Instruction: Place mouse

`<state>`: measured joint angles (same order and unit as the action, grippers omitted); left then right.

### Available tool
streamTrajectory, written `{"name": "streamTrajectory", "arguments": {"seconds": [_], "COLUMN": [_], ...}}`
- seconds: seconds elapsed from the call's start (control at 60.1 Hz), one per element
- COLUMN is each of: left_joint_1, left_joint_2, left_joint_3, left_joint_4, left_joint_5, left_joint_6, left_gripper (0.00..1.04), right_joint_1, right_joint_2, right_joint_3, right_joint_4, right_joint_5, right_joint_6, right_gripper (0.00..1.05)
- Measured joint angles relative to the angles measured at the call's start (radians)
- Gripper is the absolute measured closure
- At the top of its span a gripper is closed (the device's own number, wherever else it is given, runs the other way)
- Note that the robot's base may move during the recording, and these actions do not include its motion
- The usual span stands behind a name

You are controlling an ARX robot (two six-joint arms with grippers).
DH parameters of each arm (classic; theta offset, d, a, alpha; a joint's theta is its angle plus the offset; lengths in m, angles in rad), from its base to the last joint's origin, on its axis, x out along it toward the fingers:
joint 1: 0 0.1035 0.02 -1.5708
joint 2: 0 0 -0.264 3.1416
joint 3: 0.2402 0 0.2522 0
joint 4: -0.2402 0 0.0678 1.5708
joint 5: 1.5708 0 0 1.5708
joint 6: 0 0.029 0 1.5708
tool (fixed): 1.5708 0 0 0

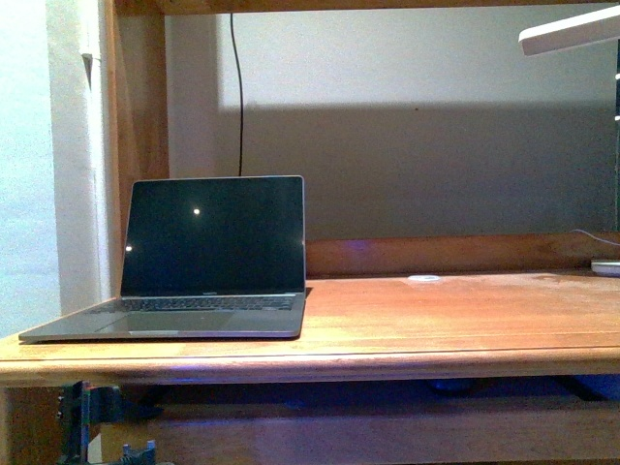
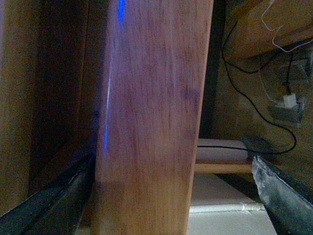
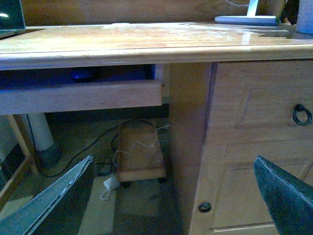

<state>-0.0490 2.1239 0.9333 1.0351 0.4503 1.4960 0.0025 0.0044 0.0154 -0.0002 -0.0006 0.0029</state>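
Facing the mouse (image 3: 83, 73) in the pull-out tray (image 3: 80, 95), 4 o'clock of the laptop (image 1: 213, 242), the nearer right claw (image 3: 172, 158) gapes empty.

Front camera: level with desk (image 1: 455, 315), facing wall (image 1: 436, 165), laptop (image 1: 213, 252) at 9 o'clock. Left wrist: close against a plank (image 2: 151, 122). Right wrist: facing desk front; desktop shared with front camera

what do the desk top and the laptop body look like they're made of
Desk top: wood, reddish-brown, visible grain, smooth semi-gloss finish catching the light. Laptop: body looks like matte grey metal, likely aluminium, though plastic can't be ruled out; screen is glossy, mirroring light spots.
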Motion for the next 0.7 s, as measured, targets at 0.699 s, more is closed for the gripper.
{"name": "streamTrajectory", "arguments": {"seconds": [0.699], "left_joint_1": [-0.053], "left_joint_2": [-0.148], "left_joint_3": [0.069], "left_joint_4": [-0.614], "left_joint_5": [-0.105], "left_joint_6": [-0.118], "left_gripper": [0.08], "right_joint_1": [0.0], "right_joint_2": [0.0], "right_joint_3": [0.0], "right_joint_4": [0.0], "right_joint_5": [0.0], "right_joint_6": [0.0], "right_gripper": [0.07]}}
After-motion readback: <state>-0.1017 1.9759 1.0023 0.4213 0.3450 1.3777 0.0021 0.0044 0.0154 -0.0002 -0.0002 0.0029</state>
